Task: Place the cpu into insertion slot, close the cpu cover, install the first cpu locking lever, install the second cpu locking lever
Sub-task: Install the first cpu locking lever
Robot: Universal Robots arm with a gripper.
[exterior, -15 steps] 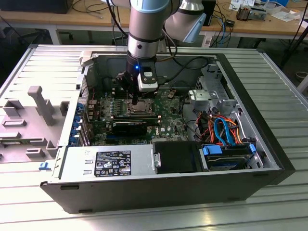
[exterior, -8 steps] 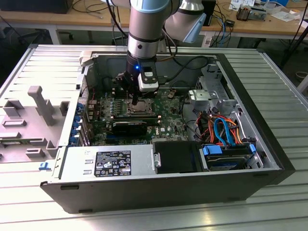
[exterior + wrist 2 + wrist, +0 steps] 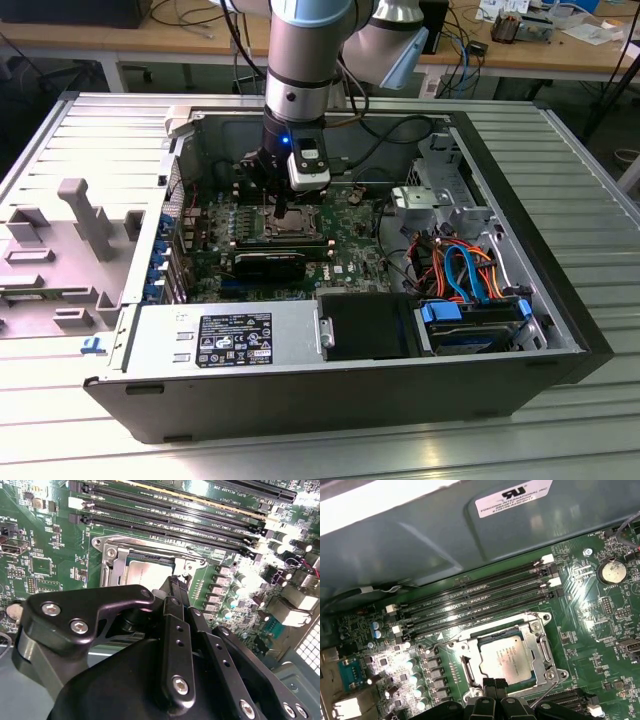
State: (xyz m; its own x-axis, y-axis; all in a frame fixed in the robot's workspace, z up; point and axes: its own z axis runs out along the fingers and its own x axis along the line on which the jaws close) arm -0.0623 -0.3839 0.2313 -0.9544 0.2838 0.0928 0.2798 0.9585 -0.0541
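CPU (image 3: 506, 658), a dull silver square, lies flat in the insertion slot (image 3: 470, 670) under the closed cpu cover (image 3: 540, 642); gripper (image 3: 494, 684) clenched, empty, above.

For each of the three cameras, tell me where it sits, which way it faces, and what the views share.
Exterior view: off the arm, above, looking down into the open computer case; the arm and tool show.
First wrist view: on the arm, looking down at the cpu under the cpu cover; tool links show.
Second wrist view: on the arm, facing the memory slots; tool body in front.
Both wrist views share cpu, cover, memory slots.
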